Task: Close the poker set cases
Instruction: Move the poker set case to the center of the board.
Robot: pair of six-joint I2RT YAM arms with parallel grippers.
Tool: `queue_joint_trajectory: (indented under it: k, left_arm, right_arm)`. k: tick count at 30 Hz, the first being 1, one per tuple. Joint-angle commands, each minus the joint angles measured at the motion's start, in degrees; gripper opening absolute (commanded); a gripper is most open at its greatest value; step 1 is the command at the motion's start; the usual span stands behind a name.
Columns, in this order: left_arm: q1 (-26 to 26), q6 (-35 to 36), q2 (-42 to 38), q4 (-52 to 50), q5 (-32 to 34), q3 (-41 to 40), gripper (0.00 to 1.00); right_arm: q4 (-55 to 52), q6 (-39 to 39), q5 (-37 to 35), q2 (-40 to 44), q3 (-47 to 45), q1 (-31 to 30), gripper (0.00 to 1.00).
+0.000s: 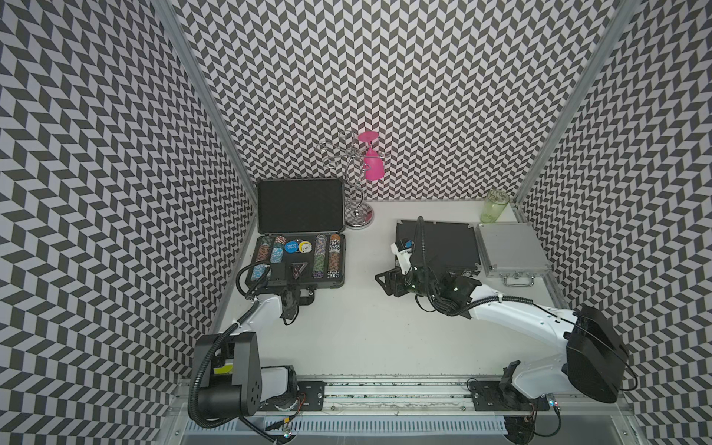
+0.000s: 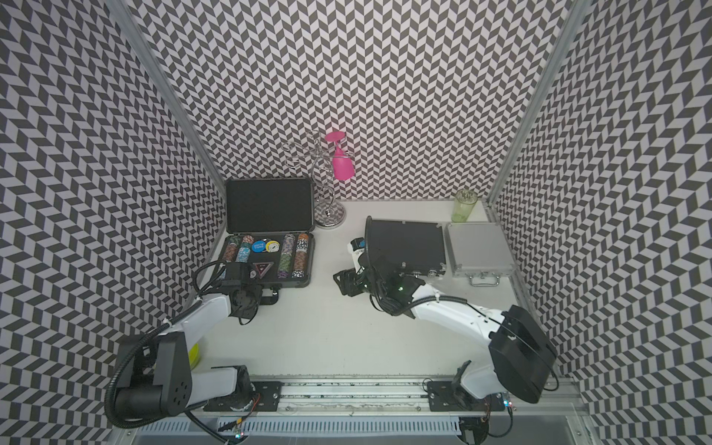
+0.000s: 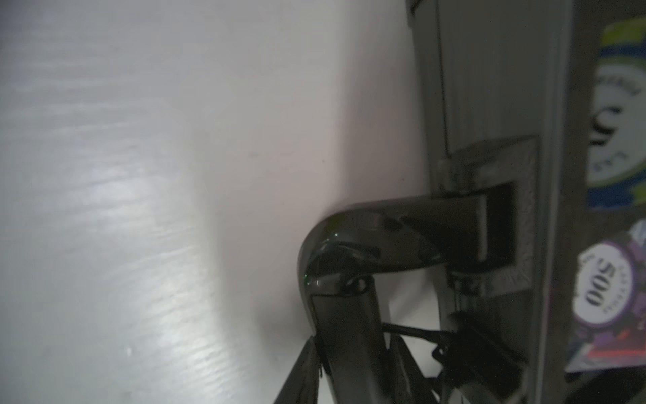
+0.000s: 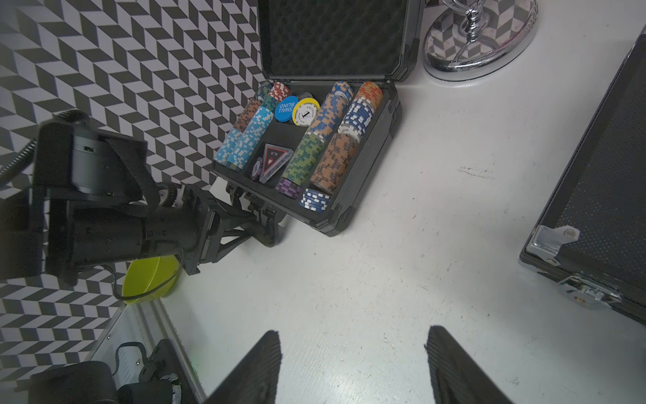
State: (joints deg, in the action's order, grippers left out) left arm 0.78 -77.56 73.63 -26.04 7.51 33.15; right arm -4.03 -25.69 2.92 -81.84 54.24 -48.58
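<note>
Left hand [image 3: 353, 344] straddles the handle [image 3: 349, 245] of the open grey case [image 1: 300, 206]; I cannot tell whether it clamps. Right hand [image 4: 353, 335] hovers, fingers apart, over the surface [image 4: 384, 262].

Robot lab test cell, chevron-patterned walls [image 1: 424, 77], aluminium frame post [image 1: 204, 88], white tabletop [image 1: 366, 327], metal base rail [image 1: 385, 391]

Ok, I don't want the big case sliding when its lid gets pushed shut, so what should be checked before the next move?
1. Large dark-grey case closed: not ok, its lid stands upright.
2. Flat black case shut: ok.
3. Small silver case shut: ok.
4. Left gripper firm on the black handle: cannot tell; its fingers straddle it.
5. Right gripper free: ok, open and empty.
6. Chips seated below the rim: cannot tell.
</note>
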Motion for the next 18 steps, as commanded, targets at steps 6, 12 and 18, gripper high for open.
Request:
queue_joint_trajectory:
  k: [6, 12, 18]
  left_arm:
    - [-6.27, 5.82, -3.76, -7.31, 1.07, -1.02, 0.5]
    - [-9.74, 13.05, -10.51, -12.58, 13.34, 6.88, 0.55]
    - [-10.16, 26.42, -11.52, -6.44, 11.34, 12.6, 0.55]
  right_arm:
    - [0.96, -0.38, -0.97, 1.94, -1.02, 0.06, 0.67]
    - [1.49, -0.27, -0.9, 0.96, -1.24, 0.06, 0.67]
    - [2.46, -0.76, 0.37, -1.48, -0.54, -0.03, 0.67]
